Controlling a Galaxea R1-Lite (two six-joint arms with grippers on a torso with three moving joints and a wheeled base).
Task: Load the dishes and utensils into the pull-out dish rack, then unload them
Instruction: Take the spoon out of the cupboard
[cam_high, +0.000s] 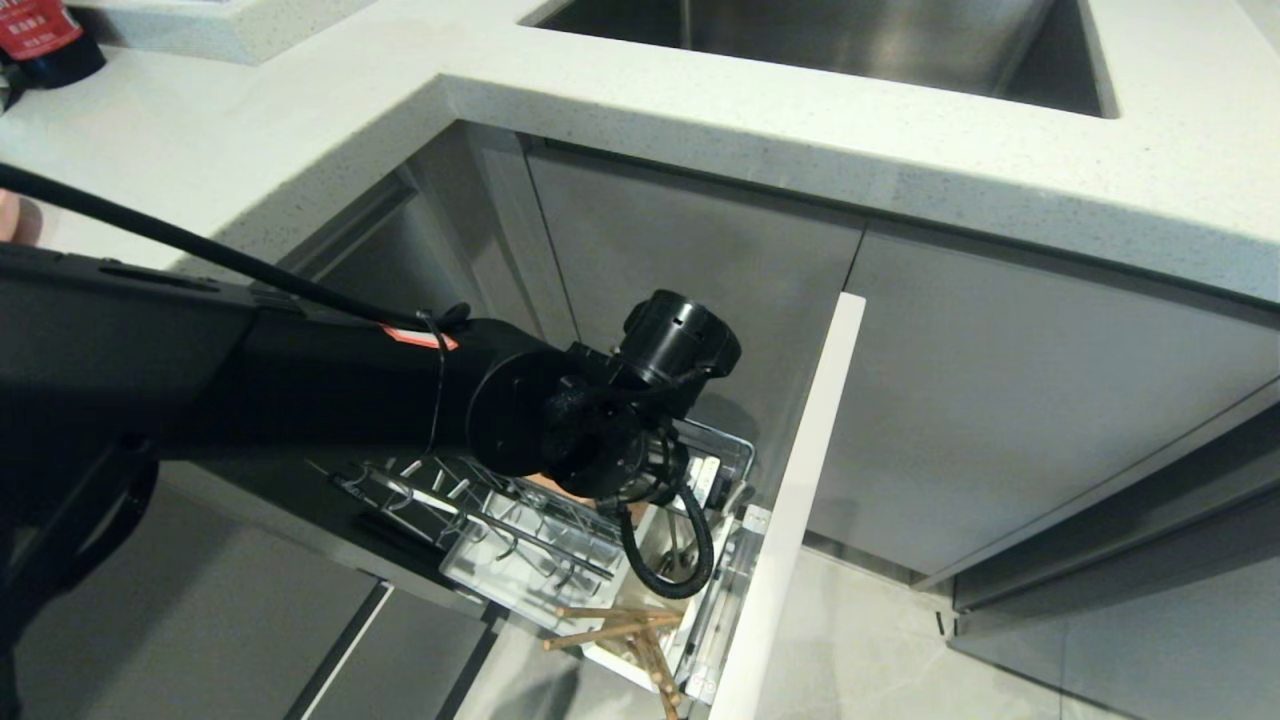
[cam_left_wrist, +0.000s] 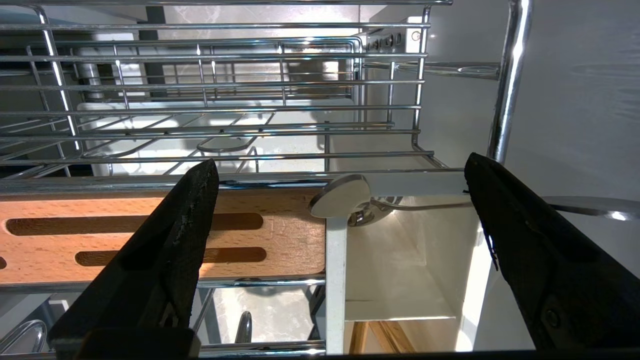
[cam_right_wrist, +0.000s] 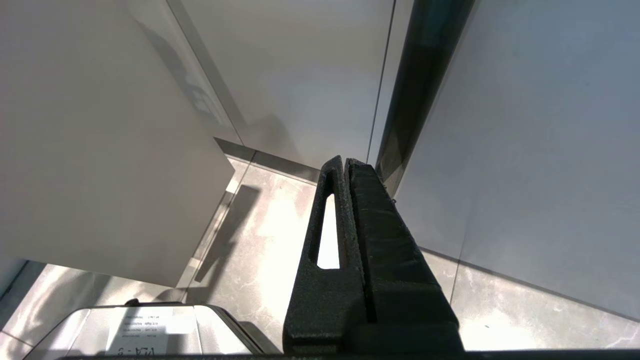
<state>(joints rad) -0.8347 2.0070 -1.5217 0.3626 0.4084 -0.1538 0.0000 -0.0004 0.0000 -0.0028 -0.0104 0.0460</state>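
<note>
Below, left gripper (cam_left_wrist: 340, 210) wide open, empty, over slim silver spoon (cam_left_wrist: 400, 206) in white caddy (cam_left_wrist: 395, 265) of chrome rack (cam_left_wrist: 250, 107)

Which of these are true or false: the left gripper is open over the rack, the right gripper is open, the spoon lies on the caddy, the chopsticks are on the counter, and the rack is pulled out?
1. The left gripper is open over the pull-out dish rack. True.
2. The right gripper is open. False: its fingers are pressed together, holding nothing, beside grey cabinet fronts above the floor.
3. The spoon lies across the rim of the white utensil caddy. True.
4. The chopsticks are on the counter. False: they stick out of the caddy end of the rack.
5. The rack is pulled out of the cabinet. True.
</note>
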